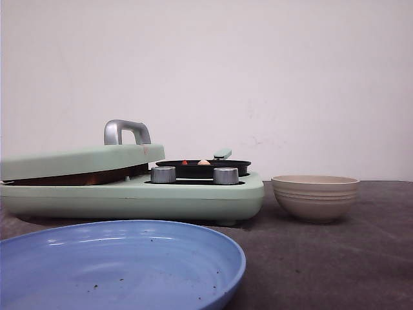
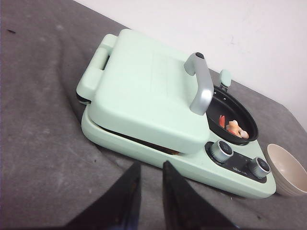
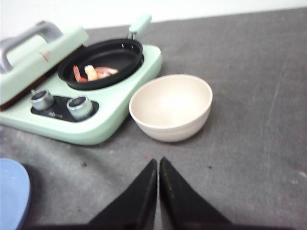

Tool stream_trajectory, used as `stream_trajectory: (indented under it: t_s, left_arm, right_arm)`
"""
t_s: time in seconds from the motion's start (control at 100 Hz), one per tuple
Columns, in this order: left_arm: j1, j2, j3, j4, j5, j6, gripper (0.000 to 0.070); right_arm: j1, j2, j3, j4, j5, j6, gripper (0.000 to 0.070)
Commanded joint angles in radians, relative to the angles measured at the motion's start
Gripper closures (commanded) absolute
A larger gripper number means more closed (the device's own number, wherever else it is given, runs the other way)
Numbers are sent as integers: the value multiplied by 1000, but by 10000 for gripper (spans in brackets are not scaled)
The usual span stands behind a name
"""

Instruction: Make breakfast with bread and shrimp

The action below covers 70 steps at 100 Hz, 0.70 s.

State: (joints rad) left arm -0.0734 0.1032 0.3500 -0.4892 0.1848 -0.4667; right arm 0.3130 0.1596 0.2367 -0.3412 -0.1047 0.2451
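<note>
Several pinkish-orange shrimp (image 3: 96, 72) lie in the round black pan (image 3: 120, 52) on the right half of the mint-green breakfast maker (image 1: 129, 194). Its lid (image 2: 144, 91) with the grey handle (image 2: 201, 88) is down over the left half. The bread is hidden; only a thin brown strip (image 2: 163, 148) shows in the slit under the lid. My left gripper (image 2: 151, 165) hovers in front of the maker, narrowly open and empty. In front of the beige bowl (image 3: 170, 103), my right gripper (image 3: 158, 162) is shut on nothing. Neither gripper shows in the front view.
The beige bowl (image 1: 315, 197) stands empty just right of the maker. A blue plate (image 1: 116, 265) with a few crumbs sits at the front left. Two metal knobs (image 3: 42, 99) are on the maker's front. A dark grey cloth covers the table; a white wall is behind.
</note>
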Motion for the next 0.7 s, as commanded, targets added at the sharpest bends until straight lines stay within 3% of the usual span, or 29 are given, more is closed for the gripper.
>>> stream_trajectory:
  t_s: [0.0,0.69]
  left_arm:
    - [-1,-1,4,10,-2,-10,700]
    - [0,-23,-15,10,-6,-1,700]
  right_arm:
    - [3,0,0,15,1,17,700]
    - [3,0,0,15,1,17,700]
